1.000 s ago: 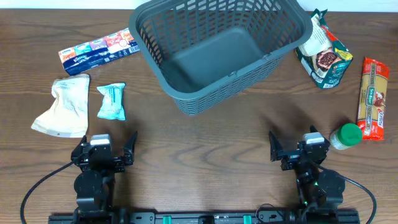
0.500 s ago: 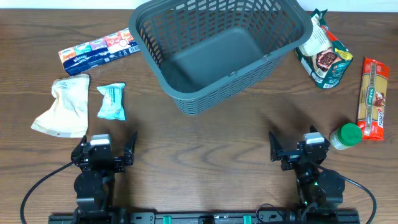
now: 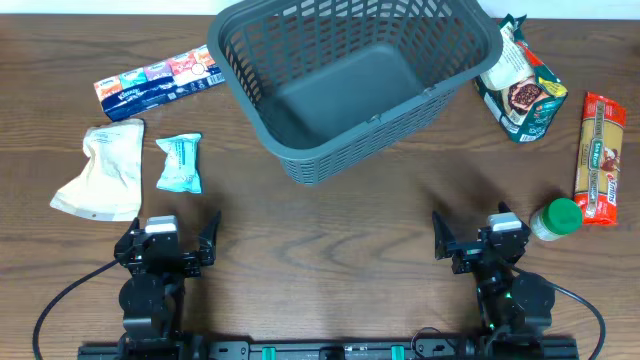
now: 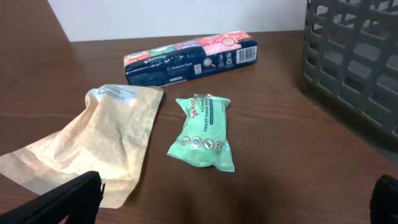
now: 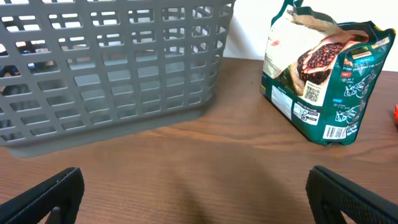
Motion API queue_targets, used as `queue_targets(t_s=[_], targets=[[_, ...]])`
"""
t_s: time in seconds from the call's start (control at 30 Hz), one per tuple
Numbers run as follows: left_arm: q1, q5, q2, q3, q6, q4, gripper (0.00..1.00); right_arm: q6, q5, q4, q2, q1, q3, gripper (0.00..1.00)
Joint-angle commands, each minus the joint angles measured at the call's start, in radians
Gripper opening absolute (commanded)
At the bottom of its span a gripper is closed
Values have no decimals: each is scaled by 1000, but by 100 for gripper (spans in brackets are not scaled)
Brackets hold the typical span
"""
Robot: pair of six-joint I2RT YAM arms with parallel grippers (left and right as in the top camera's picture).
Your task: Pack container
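Note:
The container [image 3: 370,145], a large dark grey mesh basket, stands empty at the back middle of the table; its wall shows in the left wrist view [image 4: 354,62] and the right wrist view [image 5: 112,68]. My left gripper [image 3: 171,233] rests open near the front left with nothing between its fingers [image 4: 68,199]. A teal wipes packet [image 4: 204,132] and a beige pouch [image 4: 93,146] lie just ahead of it. My right gripper [image 3: 470,228] rests open near the front right, its jaws wide over bare wood [image 5: 199,199].
A long multi-coloured tissue pack [image 3: 158,80] lies at the back left. A green coffee bag [image 3: 520,85] leans by the basket's right side. A red pasta packet [image 3: 598,158] and a green-capped bottle [image 3: 555,219] sit at the far right, the bottle close beside my right gripper.

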Motion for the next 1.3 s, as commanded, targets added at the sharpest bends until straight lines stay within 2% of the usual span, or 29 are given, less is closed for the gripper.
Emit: queue_targets(t_s=[0.0, 1.1, 1.13, 1.27], targets=[[-4, 10, -6, -22, 13, -6, 99, 10, 6, 0, -8, 8, -4, 99], [-4, 10, -6, -22, 13, -6, 99, 11, 6, 26, -8, 8, -4, 99], [-4, 10, -6, -22, 13, -6, 99, 26, 6, 32, -8, 8, -4, 99], [-4, 10, -6, -22, 13, -6, 99, 420, -21, 17, -8, 7, -3, 99]])
